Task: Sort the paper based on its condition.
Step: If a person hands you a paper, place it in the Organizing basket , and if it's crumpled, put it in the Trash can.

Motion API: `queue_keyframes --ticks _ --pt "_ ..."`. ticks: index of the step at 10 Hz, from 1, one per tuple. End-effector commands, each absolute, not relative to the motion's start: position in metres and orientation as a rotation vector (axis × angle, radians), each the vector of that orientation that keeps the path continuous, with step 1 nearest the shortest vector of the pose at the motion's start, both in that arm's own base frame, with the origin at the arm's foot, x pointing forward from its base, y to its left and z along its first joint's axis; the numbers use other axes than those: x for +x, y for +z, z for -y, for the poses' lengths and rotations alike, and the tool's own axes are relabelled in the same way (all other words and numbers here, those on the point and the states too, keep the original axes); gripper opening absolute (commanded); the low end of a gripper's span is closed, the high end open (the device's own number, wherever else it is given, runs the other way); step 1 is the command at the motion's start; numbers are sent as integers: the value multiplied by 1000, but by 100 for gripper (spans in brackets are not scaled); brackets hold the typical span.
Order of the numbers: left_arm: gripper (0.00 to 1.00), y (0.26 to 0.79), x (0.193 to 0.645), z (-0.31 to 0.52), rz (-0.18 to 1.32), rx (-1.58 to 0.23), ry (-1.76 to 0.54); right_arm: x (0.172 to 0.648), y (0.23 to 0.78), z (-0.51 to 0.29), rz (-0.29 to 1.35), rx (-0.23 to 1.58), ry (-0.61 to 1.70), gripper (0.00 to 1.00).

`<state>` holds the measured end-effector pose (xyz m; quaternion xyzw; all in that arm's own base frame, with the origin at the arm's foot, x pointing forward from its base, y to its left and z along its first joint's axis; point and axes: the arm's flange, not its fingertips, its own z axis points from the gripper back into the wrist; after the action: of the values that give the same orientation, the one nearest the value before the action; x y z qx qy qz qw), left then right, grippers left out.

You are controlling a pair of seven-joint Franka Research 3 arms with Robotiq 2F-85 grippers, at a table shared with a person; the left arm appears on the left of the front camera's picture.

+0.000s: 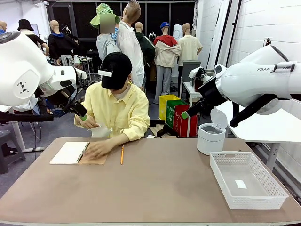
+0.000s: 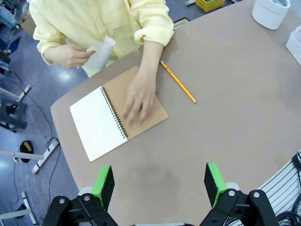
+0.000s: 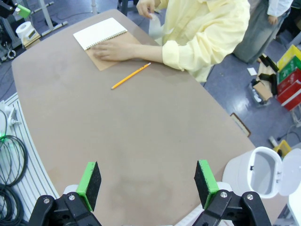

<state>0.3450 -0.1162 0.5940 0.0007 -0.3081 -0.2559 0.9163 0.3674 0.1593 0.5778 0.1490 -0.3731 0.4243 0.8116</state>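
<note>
Left tool (image 2: pixel 159 184): jaws stood wide apart, empty, high above the brown desk (image 2: pixel 235 117).
Right tool (image 3: pixel 147 183): likewise gaping and empty, above the desk's other end.
Paper (image 2: pixel 100 52): one sheet, curled, held in a person's hand (image 2: pixel 70 55) beyond the desk's far edge.
Notebook (image 2: pixel 96 125): one, open, with the person's other hand (image 2: pixel 138 101) flat on it.
Pencil (image 2: pixel 178 88): one, just beside the notebook.
Bin (image 3: pixel 235 176): one, lid up. The right wrist view looked into its hollow.
Basket (image 1: pixel 222 181): one. The front view showed one small white slip (image 1: pixel 240 184) on its bottom.
Room: blue-grey floor (image 2: pixel 23 70), white wall (image 1: pixel 263 23).
</note>
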Motion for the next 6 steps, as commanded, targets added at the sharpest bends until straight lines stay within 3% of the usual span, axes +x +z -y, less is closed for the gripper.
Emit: queue_keyframes --ticks 1,6 --pt "100 594 344 116 627 -1 -528 367 577 -160 792 320 909 100" --pt "100 594 344 116 627 -1 -528 367 577 -160 792 320 909 100"
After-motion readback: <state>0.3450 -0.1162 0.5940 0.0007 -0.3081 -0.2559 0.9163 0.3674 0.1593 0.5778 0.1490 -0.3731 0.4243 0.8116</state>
